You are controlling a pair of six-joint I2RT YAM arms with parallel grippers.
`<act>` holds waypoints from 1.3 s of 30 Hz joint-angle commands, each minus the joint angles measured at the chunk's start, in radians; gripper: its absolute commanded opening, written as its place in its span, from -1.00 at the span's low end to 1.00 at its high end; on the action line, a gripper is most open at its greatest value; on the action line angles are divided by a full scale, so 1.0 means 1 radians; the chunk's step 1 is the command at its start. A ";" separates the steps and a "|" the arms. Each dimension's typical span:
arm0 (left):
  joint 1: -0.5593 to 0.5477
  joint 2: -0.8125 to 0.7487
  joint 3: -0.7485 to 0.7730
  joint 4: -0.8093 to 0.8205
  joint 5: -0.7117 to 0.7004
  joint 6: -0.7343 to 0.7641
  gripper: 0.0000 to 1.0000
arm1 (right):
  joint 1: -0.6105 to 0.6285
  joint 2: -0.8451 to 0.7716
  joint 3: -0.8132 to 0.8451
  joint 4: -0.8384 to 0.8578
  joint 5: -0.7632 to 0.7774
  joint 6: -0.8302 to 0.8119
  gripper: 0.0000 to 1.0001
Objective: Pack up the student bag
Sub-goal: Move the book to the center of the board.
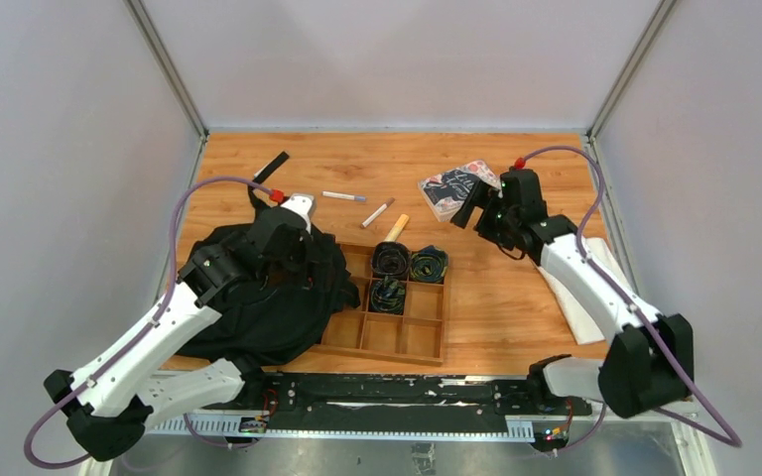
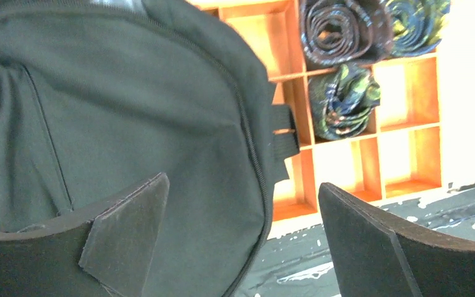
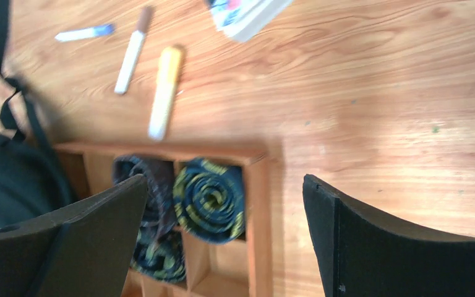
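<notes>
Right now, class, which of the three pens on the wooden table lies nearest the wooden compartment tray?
The thick yellow marker, its end close to the tray's far rim; the brown-capped white pen and the blue-tipped white pen lie farther off.

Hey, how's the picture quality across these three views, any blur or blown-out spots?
Top external: sharp, even light on the table, only soft shadows. Left wrist: the student bag reads fairly crisp, but the wooden tray is blown out toward the right edge. Right wrist: everything is smeared, the yellow marker and rolled ties most.
</notes>
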 commanded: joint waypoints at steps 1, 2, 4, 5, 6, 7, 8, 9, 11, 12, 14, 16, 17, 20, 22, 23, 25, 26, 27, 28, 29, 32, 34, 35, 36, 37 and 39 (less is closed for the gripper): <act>0.004 0.031 0.144 0.055 0.004 0.056 1.00 | -0.124 0.136 0.069 0.003 -0.041 0.011 0.99; 0.005 0.050 0.198 0.055 0.000 0.062 1.00 | -0.142 0.175 0.087 0.011 -0.060 0.018 0.99; 0.005 0.102 0.272 0.063 0.005 0.075 1.00 | -0.169 0.253 0.122 0.029 -0.082 0.037 1.00; 0.005 0.126 0.302 0.070 0.013 0.077 1.00 | -0.179 0.290 0.139 0.036 -0.087 0.049 1.00; 0.006 0.146 0.324 0.088 0.027 0.077 1.00 | -0.187 0.331 0.167 0.042 -0.093 0.062 1.00; 0.005 0.166 0.335 0.109 0.048 0.077 1.00 | -0.195 0.384 0.186 0.050 -0.103 0.076 1.00; 0.005 0.184 0.341 0.134 0.070 0.077 1.00 | -0.202 0.422 0.205 0.057 -0.113 0.090 1.00; 0.006 0.198 0.341 0.155 0.091 0.077 1.00 | -0.205 0.463 0.225 0.063 -0.121 0.106 1.00; 0.005 0.221 0.331 0.196 0.118 0.075 1.00 | -0.212 0.539 0.263 0.076 -0.138 0.139 1.00; 0.005 0.228 0.322 0.212 0.127 0.073 1.00 | -0.214 0.576 0.279 0.088 -0.144 0.155 1.00; 0.005 0.236 0.300 0.240 0.142 0.068 1.00 | -0.215 0.635 0.308 0.113 -0.144 0.184 0.99; 0.004 0.231 0.271 0.268 0.159 0.061 1.00 | -0.217 0.681 0.331 0.131 -0.140 0.203 0.98; 0.005 0.225 0.254 0.281 0.163 0.059 1.00 | -0.217 0.696 0.340 0.140 -0.137 0.210 0.98; 0.005 0.203 0.206 0.314 0.178 0.055 1.00 | -0.221 0.731 0.355 0.167 -0.123 0.245 0.96; 0.005 0.191 0.177 0.332 0.183 0.051 1.00 | -0.225 0.758 0.363 0.181 -0.107 0.271 0.93; 0.005 0.187 0.166 0.339 0.187 0.049 1.00 | -0.230 0.774 0.370 0.184 -0.105 0.284 0.91; 0.005 0.180 0.148 0.347 0.196 0.045 1.00 | -0.236 0.806 0.389 0.187 -0.101 0.307 0.84; 0.005 0.178 0.140 0.349 0.199 0.045 1.00 | -0.237 0.820 0.397 0.188 -0.095 0.316 0.80; 0.005 0.175 0.132 0.351 0.199 0.044 1.00 | -0.238 0.832 0.404 0.189 -0.090 0.323 0.76; 0.005 0.170 0.123 0.353 0.199 0.044 1.00 | -0.238 0.843 0.412 0.191 -0.087 0.327 0.70; 0.004 0.165 0.117 0.354 0.197 0.046 1.00 | -0.239 0.850 0.418 0.190 -0.085 0.332 0.64; 0.005 0.155 0.106 0.351 0.186 0.053 1.00 | -0.239 0.856 0.421 0.188 -0.067 0.341 0.37; 0.005 0.150 0.100 0.347 0.180 0.058 1.00 | -0.240 0.852 0.415 0.189 -0.051 0.344 0.12; 0.005 0.146 0.097 0.344 0.177 0.059 1.00 | -0.241 0.853 0.414 0.188 -0.048 0.344 -0.09; 0.005 0.142 0.093 0.343 0.175 0.060 1.00 | -0.243 0.855 0.414 0.188 -0.049 0.345 -0.35; 0.005 0.139 0.089 0.341 0.174 0.060 1.00 | -0.246 0.859 0.416 0.187 -0.055 0.349 -0.67; 0.005 0.130 0.078 0.335 0.176 0.057 1.00 | -0.250 0.862 0.418 0.185 -0.069 0.351 -1.00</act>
